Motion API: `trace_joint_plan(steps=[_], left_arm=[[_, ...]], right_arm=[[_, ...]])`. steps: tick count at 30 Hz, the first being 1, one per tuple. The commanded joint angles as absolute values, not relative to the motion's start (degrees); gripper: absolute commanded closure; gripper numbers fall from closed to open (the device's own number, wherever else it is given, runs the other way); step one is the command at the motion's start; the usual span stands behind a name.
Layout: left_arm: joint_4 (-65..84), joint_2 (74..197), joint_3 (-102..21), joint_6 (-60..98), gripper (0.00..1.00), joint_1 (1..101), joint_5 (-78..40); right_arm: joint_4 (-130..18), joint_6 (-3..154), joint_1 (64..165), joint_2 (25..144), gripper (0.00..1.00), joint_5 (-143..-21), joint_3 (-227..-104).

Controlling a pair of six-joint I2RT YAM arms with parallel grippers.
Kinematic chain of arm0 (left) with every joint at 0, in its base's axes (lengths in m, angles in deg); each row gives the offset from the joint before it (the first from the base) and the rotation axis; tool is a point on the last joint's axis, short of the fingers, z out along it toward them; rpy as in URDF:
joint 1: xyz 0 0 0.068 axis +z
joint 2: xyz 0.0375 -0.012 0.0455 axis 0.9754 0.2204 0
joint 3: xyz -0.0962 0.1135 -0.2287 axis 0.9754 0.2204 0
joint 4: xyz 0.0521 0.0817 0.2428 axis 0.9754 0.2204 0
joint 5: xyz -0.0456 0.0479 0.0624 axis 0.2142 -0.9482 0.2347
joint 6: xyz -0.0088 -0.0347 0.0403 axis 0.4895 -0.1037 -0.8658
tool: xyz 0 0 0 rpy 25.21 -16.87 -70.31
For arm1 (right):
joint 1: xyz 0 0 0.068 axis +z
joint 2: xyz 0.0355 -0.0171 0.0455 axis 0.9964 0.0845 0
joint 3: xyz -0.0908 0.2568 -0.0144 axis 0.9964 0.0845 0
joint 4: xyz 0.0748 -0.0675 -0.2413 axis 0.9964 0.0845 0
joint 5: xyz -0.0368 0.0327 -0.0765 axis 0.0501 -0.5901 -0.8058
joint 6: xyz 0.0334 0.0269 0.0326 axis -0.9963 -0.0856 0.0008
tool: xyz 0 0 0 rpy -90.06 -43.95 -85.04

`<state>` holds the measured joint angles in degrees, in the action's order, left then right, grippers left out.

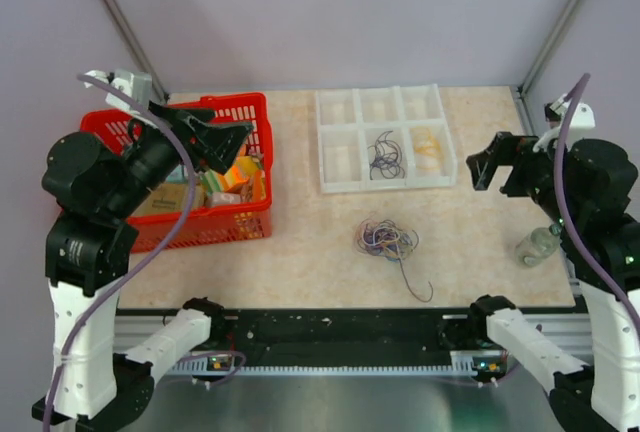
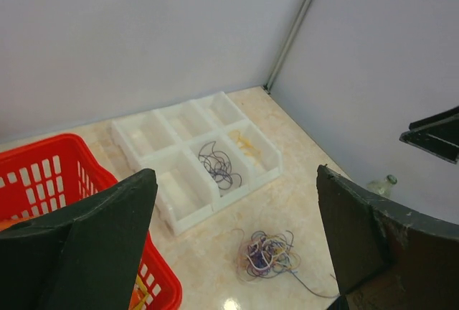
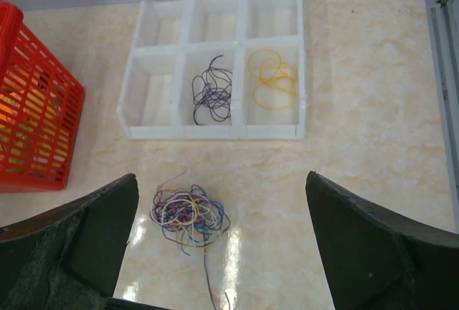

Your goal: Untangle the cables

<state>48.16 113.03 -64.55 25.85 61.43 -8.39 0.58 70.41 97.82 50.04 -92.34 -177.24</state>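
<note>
The cables (image 1: 387, 239) lie as one small tangle of purple, blue, white and yellow wires on the table, in front of the white tray (image 1: 385, 186). One dark strand trails toward the near edge. The tangle also shows in the left wrist view (image 2: 269, 254) and the right wrist view (image 3: 188, 214). A dark cable (image 1: 384, 155) and a yellow cable (image 1: 428, 147) each lie alone in a front tray compartment. My left gripper (image 1: 228, 132) hovers open over the red basket. High at the right, my right gripper (image 1: 487, 160) is open too, and neither holds anything.
A red basket (image 1: 215, 224) with packets inside stands at the left. The six-compartment tray (image 3: 215, 132) sits at the back middle, its other compartments bare. A small clear bottle (image 1: 537, 245) stands near the right edge, under the right arm. Grey walls enclose the table.
</note>
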Motion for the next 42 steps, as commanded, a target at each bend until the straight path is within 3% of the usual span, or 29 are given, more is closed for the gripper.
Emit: trace_joint_plan(steps=[1, 5, 9, 12, 15, 18, 20, 24, 28, 29, 34, 37, 42], left_arm=[[45.2, 113.6, -59.8, 29.4, 0.05, 61.3, -3.7], [41.8, 114.2, -53.0, 30.1, 0.06, 54.7, -7.0], [37.8, 117.5, -48.0, 30.5, 0.08, 41.8, -15.4], [32.9, 122.1, -43.7, 29.4, 0.06, 30.5, -23.0], [25.8, 127.2, -39.1, 23.5, 0.01, 17.7, -40.4], [19.9, 134.4, -37.0, 22.4, 0.01, 12.2, -41.4], [18.4, 139.9, -37.7, 23.3, 0.02, 11.0, -40.6], [17.2, 148.3, -38.6, 25.1, 0.17, 10.2, -40.5], [17.5, 154.0, -40.1, 24.2, 0.14, 10.6, -41.3], [20.0, 156.1, -42.0, 24.9, 0.12, 10.7, -42.1], [21.4, 161.4, -43.2, 27.1, 0.07, 11.3, -41.1], [20.1, 164.2, -43.1, 29.0, 0.10, 11.7, -41.3], [18.6, 165.6, -42.0, 30.9, 0.16, 12.4, -42.9]], right_arm=[[-0.2, 70.4, 100.9, 53.0, 0.01, -91.2, -174.6], [-0.8, 67.3, 101.5, 56.6, 0.01, -84.6, -168.6], [-3.7, 60.8, 101.4, 58.5, 0.01, -78.1, -158.8], [-5.9, 55.1, 101.4, 58.0, 0.01, -80.0, -150.0], [-6.4, 51.0, 100.0, 55.3, 0.01, -82.5, -143.4], [-9.1, 47.3, 95.1, 47.6, 0.03, -80.3, -134.9], [-9.7, 45.5, 93.0, 42.8, 0.05, -79.2, -131.2], [-9.7, 44.1, 91.2, 39.1, 0.09, -79.1, -126.6], [-10.2, 42.8, 91.1, 36.9, 0.26, -75.7, -123.9], [-11.5, 42.0, 91.2, 36.3, 0.34, -73.9, -122.2], [-10.0, 39.6, 97.5, 39.4, 0.30, -75.4, -118.8], [-9.3, 35.2, 108.8, 41.4, 0.21, -83.2, -118.8], [-7.6, 30.8, 118.0, 45.8, 0.19, -89.4, -117.7]])
